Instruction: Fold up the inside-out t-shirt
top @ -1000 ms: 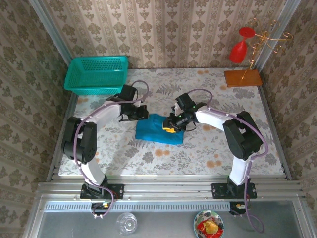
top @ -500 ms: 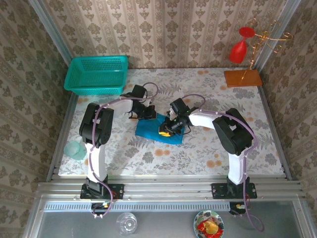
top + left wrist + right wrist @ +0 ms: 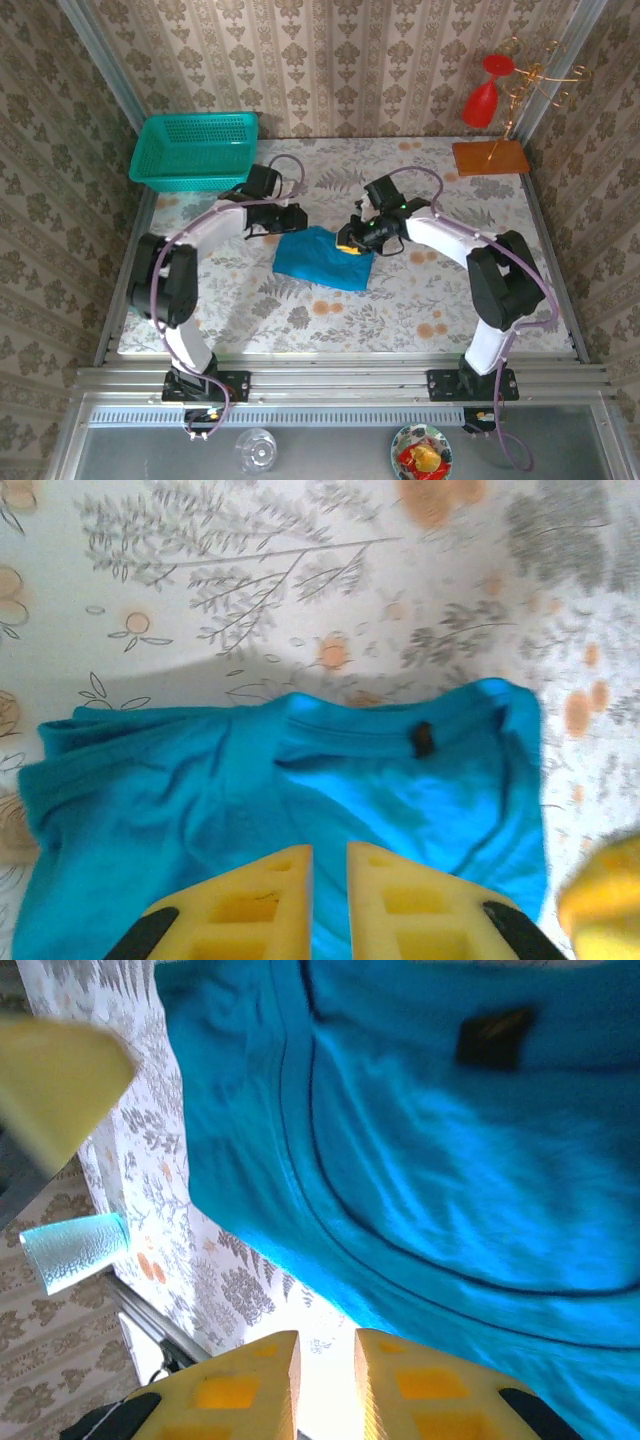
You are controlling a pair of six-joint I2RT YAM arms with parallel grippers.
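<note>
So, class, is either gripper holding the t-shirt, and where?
Seemingly nothing: the left gripper and right gripper hover over the t-shirt, their narrow gaps empty.

free: table point(image 3: 450, 290) near edge, right of t-shirt point(image 3: 318, 260) | obstacles: basket point(image 3: 195, 150) far-left corner; stand point(image 3: 490, 158) far-right corner

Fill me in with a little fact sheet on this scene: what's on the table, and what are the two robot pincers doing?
Garment: teal-blue t-shirt, bunched into a rough rectangle mid-table, dark neck tag showing
Left pincer: over the shirt, jaws a narrow gap apart, nothing between them
Right pincer: over the shirt's edge, jaws a narrow gap apart, empty
Far left corner: teal mesh basket
Far right corner: red glass hanging on a wooden-based rack
Table: floral cloth
</note>
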